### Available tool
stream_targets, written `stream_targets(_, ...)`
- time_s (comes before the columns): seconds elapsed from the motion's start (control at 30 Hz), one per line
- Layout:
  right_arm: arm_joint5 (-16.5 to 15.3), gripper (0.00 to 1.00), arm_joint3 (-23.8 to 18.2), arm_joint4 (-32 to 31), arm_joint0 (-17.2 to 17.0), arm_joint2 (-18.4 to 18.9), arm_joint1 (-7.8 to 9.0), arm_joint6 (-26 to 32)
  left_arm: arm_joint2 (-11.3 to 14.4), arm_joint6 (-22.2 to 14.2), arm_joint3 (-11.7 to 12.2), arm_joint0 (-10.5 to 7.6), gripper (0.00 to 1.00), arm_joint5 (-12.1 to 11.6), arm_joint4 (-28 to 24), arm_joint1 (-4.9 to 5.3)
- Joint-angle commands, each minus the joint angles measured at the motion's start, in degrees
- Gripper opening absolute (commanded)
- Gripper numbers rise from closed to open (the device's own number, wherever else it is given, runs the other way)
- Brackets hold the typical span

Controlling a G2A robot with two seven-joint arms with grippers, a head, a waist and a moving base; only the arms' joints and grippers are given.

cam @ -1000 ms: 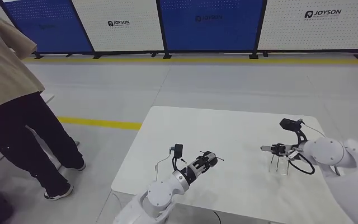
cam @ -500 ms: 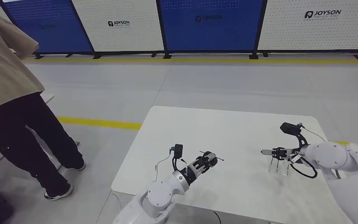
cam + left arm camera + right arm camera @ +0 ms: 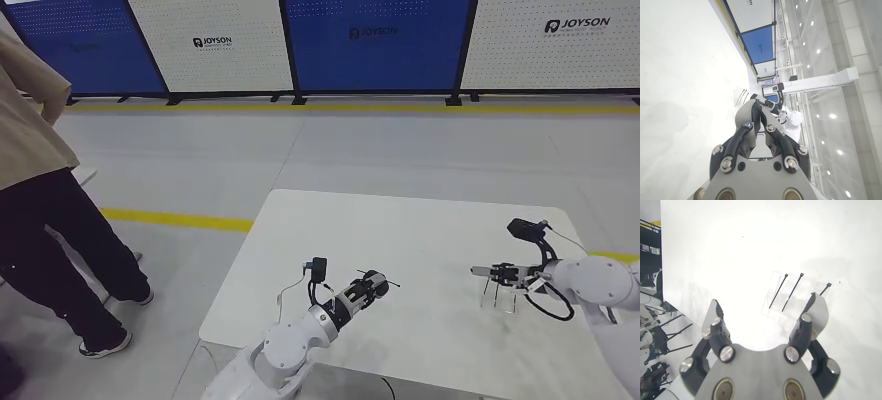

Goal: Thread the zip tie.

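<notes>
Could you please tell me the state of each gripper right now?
Left gripper: closed on a zip tie.
Right gripper: open, empty.

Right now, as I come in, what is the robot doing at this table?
The robot is at an early stage of threading a zip tie. Its left gripper is shut on a black zip tie, held above the white table. The right gripper is open and hangs over three more zip ties, which lie side by side on a clear sheet. The held tie looks straight, not yet looped.
</notes>
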Motion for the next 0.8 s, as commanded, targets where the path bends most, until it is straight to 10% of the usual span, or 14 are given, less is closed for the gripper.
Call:
stream_targets(0.0, 0.52, 0.44, -0.02, -0.15, -0.09, 0.21, 0.07, 0.42, 0.0, 0.0, 0.0, 0.0, 0.0, 0.0, 0.0, 0.0)
stream_targets(0.77, 5.82, 0.38, 4.0, -2.2, 1.67, -1.37, -0.42, 1.88, 0.0, 0.0, 0.0, 0.0, 0.0, 0.0, 0.0, 0.0)
